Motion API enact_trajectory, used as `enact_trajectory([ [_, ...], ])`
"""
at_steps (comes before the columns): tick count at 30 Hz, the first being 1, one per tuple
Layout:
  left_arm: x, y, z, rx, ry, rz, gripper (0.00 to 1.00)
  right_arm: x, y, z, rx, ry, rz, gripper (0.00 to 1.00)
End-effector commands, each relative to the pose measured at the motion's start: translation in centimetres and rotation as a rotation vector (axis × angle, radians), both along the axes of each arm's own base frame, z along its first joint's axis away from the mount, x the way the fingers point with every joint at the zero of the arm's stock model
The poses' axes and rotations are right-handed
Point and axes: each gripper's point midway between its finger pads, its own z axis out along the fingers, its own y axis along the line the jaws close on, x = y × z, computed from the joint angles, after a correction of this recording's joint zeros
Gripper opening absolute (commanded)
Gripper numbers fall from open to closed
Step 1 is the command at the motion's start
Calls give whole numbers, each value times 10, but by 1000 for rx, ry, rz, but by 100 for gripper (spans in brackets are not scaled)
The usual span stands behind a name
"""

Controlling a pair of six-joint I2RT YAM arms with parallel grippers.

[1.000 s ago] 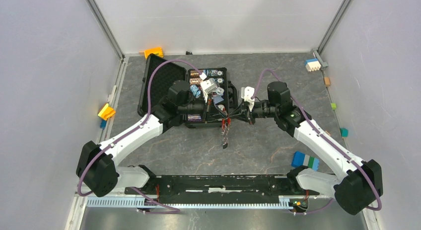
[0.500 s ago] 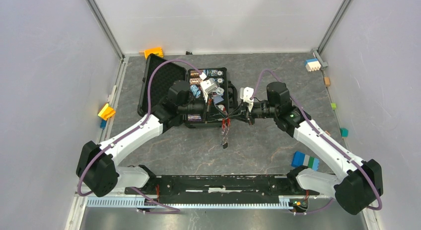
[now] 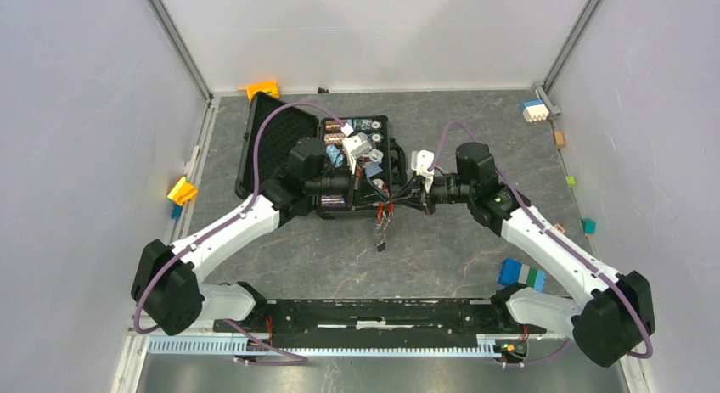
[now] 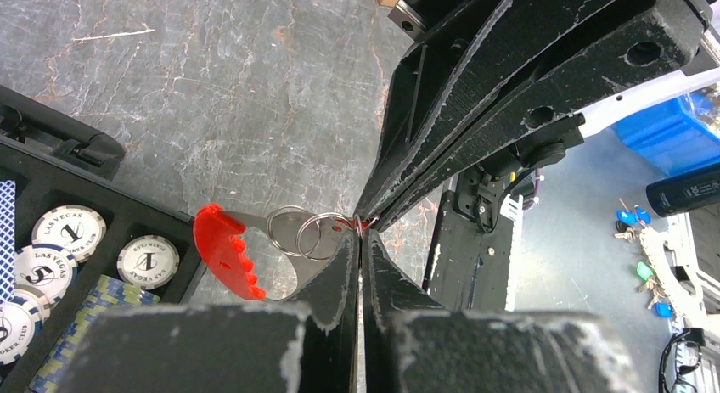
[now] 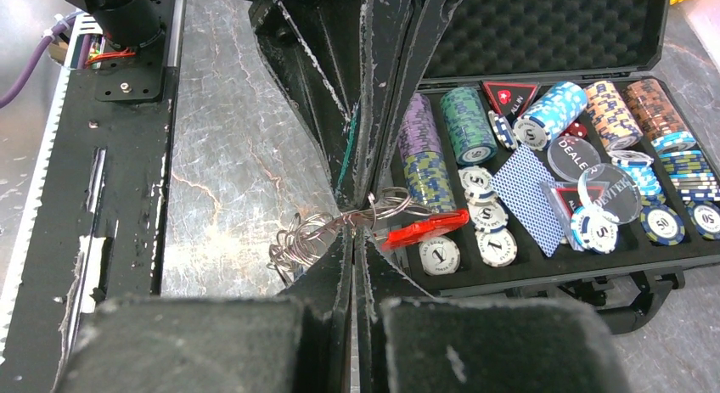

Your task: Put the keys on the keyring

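Note:
My left gripper and right gripper meet tip to tip above the table, just in front of the open case. Both are shut on the keyring. In the left wrist view my left gripper pinches at the silvery rings, with the red tag to its left. In the right wrist view my right gripper pinches the wire ring, with the red tag to its right. A tangle of silvery loops hangs below, also in the top view. I can make out some small coloured-head keys in the left wrist view.
An open black case with poker chips and cards lies just behind the grippers. Toy blocks sit at the table edges: orange, yellow, white-blue, blue-green. A black rail runs along the front.
Both grippers, still joined on the keyring, have stayed almost in place. The hanging loops have shifted a little.

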Motion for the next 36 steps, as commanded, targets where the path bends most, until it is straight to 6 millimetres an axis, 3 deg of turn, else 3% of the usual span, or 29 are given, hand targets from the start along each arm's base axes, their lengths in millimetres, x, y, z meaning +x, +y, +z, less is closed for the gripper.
enact_trajectory([
  [1,14,-9,31,-91,-46,40,2,-10,7,4,44,28,47,0],
  [16,26,-8,29,-110,16,107,2,7,9,2,55,96,-60,0],
  [29,29,-7,22,-134,26,128,2,30,5,17,54,99,-164,0],
  [36,26,-9,30,-224,20,97,2,38,3,24,54,111,-200,0],
])
